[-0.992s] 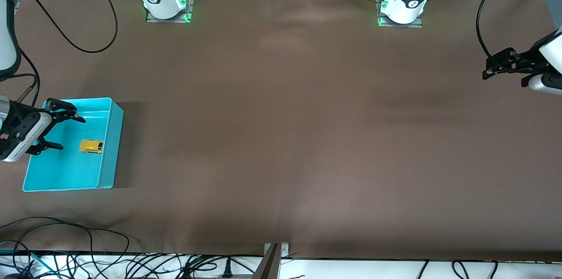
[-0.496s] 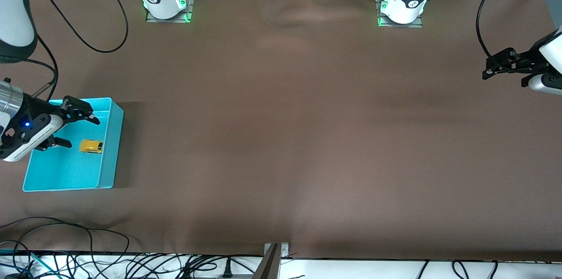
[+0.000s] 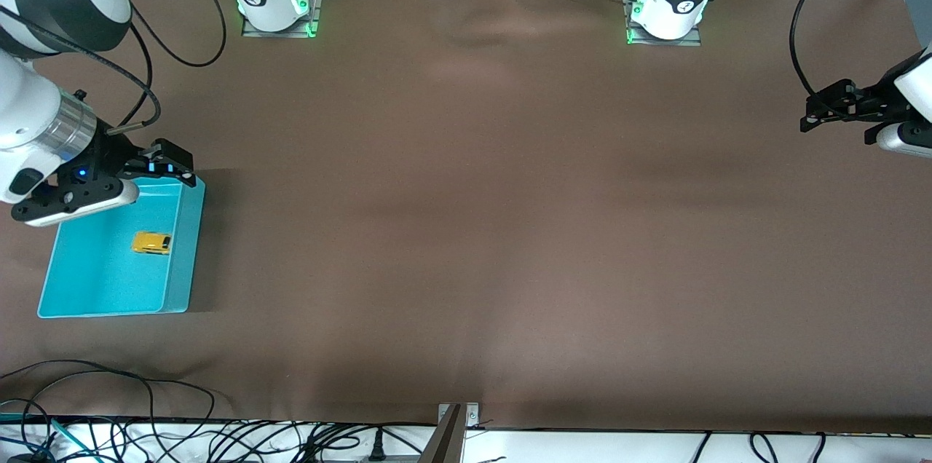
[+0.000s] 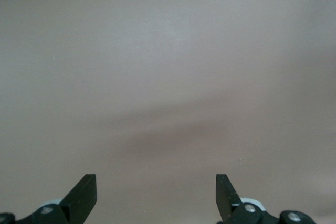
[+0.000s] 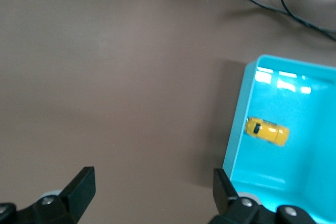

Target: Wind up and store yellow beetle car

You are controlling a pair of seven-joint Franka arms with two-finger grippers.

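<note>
A matte brown cloth, faintly wrinkled, covers the worktop (image 3: 480, 215). At the right arm's end sits a turquoise plastic bin (image 3: 182, 252), rectangular and smooth-walled. The yellow beetle car (image 3: 151, 242), rounded with dark windows, lies on the bin's floor. The right gripper (image 3: 156, 170) hangs over the bin's rim, jaws apart and empty. The left gripper (image 3: 819, 113) waits over bare cloth, jaws spread. No writing is legible.

Turquoise bin (image 5: 273, 129) cut off at the right wrist view's edge.
</note>
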